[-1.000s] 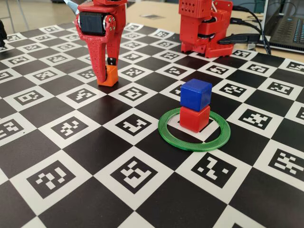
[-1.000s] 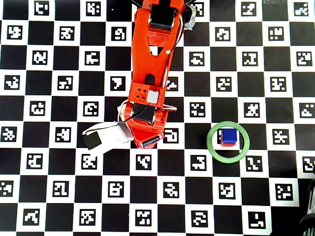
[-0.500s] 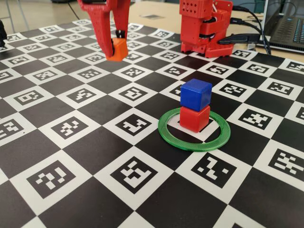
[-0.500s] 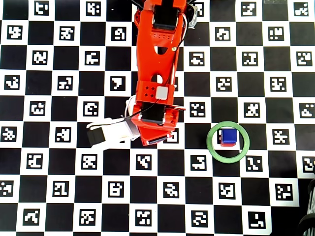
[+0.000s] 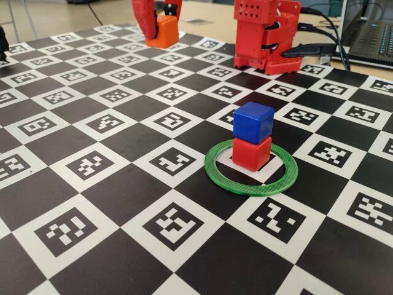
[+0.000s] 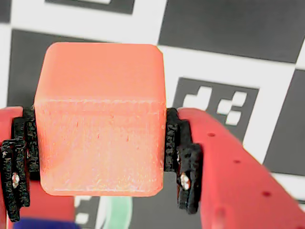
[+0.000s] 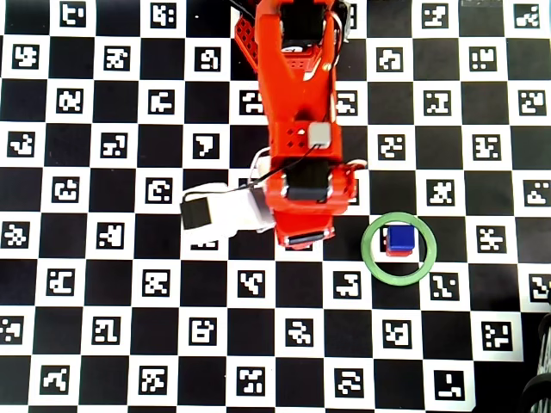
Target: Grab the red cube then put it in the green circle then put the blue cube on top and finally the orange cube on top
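Nearest in the fixed view, the green circle (image 5: pixel 251 169) is lying flat on the checkered marker board (image 5: pixel 92 203). Inside it the red cube (image 5: pixel 251 152) is being topped by the blue cube (image 5: pixel 253 122), edges roughly aligned. Farther back and high above the board, the orange cube (image 6: pixel 100 119) is being pinched on two opposite faces by the gripper (image 6: pixel 97 152), squarely seated between the pads. For a clean placement, the cube should be centred over the blue one, kept level, lowered until touching, and only then released; any sideways nudge is likely to topple the stack.
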Robot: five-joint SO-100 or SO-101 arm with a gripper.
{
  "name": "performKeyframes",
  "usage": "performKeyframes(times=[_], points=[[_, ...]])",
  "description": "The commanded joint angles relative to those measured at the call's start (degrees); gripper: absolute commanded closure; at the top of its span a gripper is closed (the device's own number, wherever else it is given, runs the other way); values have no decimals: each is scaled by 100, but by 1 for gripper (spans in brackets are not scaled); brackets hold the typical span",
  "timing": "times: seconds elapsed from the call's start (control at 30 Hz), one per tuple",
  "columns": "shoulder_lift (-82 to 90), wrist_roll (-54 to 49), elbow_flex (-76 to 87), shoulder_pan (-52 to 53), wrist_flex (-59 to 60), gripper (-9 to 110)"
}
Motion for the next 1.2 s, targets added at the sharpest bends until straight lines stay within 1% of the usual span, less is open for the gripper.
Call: performKeyframes(times=[0.0, 0.33, 0.6, 0.83, 1.17], points=[[606, 712, -431, -378, 562, 97], [360, 2549, -703, -1318, 562, 97], [-35, 3612, -1151, -1863, 562, 97], [-466, 4131, -1521, -2373, 554, 97], [-1011, 4280, -2030, -2698, 299, 98]])
